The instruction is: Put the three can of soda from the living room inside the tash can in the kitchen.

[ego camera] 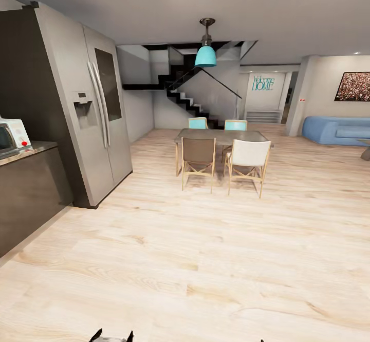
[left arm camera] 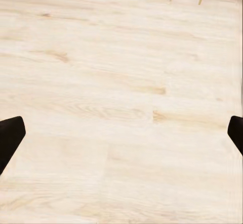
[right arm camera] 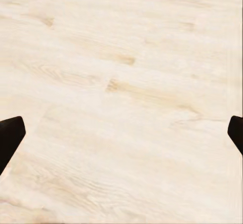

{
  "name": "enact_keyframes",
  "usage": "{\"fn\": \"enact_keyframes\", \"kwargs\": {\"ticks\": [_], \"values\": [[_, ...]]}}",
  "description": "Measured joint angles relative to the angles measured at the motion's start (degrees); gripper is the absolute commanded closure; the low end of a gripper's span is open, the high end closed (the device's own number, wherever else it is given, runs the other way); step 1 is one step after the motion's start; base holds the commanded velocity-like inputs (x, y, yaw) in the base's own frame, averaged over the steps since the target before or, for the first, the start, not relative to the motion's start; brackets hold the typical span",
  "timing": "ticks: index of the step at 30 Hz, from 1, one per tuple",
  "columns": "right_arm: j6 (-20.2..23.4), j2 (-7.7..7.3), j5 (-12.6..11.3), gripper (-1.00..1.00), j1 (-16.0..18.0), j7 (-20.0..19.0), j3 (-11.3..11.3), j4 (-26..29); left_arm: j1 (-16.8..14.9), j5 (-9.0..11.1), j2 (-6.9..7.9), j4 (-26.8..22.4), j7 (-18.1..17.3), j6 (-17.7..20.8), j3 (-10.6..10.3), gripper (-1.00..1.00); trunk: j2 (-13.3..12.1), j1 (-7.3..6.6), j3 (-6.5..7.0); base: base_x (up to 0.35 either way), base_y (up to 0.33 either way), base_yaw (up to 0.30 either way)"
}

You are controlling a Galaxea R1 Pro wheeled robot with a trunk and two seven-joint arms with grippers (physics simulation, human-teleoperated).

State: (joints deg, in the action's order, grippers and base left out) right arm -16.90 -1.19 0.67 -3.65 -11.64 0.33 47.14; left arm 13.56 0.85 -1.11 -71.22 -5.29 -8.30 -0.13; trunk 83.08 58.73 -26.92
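The soda cans and the trash can are out of view. My left gripper (left arm camera: 121, 138) hangs open over bare pale wood floor, its black fingertips (left arm camera: 10, 138) far apart with nothing between them. My right gripper (right arm camera: 121, 138) is open the same way above the floor. The left gripper's tips (ego camera: 112, 336) peek in at the bottom edge of the head view. The kitchen's steel fridge (ego camera: 87, 121) stands at the left. The living room's blue sofa (ego camera: 336, 128) and crowd photo (ego camera: 353, 86) are far off at the right.
A dark counter (ego camera: 25, 187) with a white appliance (ego camera: 13, 133) runs along the left. A dining table (ego camera: 222, 137) with several chairs stands ahead in the middle, under a teal lamp (ego camera: 205, 54). Stairs (ego camera: 187, 100) rise behind it. Open wood floor (ego camera: 195, 259) stretches in front of me.
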Motion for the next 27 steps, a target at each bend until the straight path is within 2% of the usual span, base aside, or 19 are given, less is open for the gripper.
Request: {"fn": "enact_keyframes", "kwargs": {"ticks": [2,3,5,9,13,20,23,24,27], "values": [[0.09,0.08,0.02,-1.00,-2.27,-0.12,0.01,6.78,0.54,-0.14,-0.01,-3.41,0.07,1.24,-0.05,-1.00,0.00,0.00,-0.01,0.000,0.000,0.000],[0.26,0.13,-0.02,-1.00,-4.65,-0.20,0.02,13.68,0.84,-0.22,0.01,-6.55,0.13,2.34,-0.01,-1.00,0.00,0.00,0.00,0.000,0.000,0.000],[0.54,0.17,-0.05,-1.00,-7.21,-0.30,0.02,22.79,1.10,-0.34,0.02,-10.14,0.26,3.36,0.01,-1.00,0.00,0.00,0.00,0.000,0.000,0.000],[0.76,0.20,-0.03,-1.00,-8.85,-0.32,0.08,30.76,1.27,-0.44,0.04,-12.51,0.60,4.00,-0.07,-1.00,0.00,0.00,-0.01,0.000,0.000,0.000],[0.87,0.18,-0.32,-1.00,-9.54,-0.31,-0.24,36.02,0.96,-0.55,0.00,-13.54,1.38,4.26,-0.37,-1.00,0.00,0.00,-0.01,0.000,0.000,0.000],[0.90,0.22,-0.26,-1.00,-9.47,0.11,-0.17,36.74,0.15,-0.79,0.16,-11.46,2.75,3.66,-0.40,-1.00,0.00,0.00,-0.01,0.000,0.000,0.000],[0.90,0.22,-0.11,-1.00,-9.39,0.36,-0.20,36.31,0.02,-0.52,0.19,-7.94,3.00,0.70,-0.14,-1.00,0.00,0.00,-0.01,0.000,0.000,0.000],[0.90,0.22,-0.08,-1.00,-9.40,0.36,-0.33,36.21,0.00,-0.28,0.17,-6.52,3.02,-1.93,0.03,-1.00,0.00,0.00,-0.01,0.000,0.000,0.000],[0.90,0.19,-0.11,-1.00,-9.38,0.42,-0.45,35.97,0.00,-0.12,0.16,-5.92,3.01,-3.70,0.06,-1.00,0.00,0.00,-0.01,0.000,0.000,0.000]]}}
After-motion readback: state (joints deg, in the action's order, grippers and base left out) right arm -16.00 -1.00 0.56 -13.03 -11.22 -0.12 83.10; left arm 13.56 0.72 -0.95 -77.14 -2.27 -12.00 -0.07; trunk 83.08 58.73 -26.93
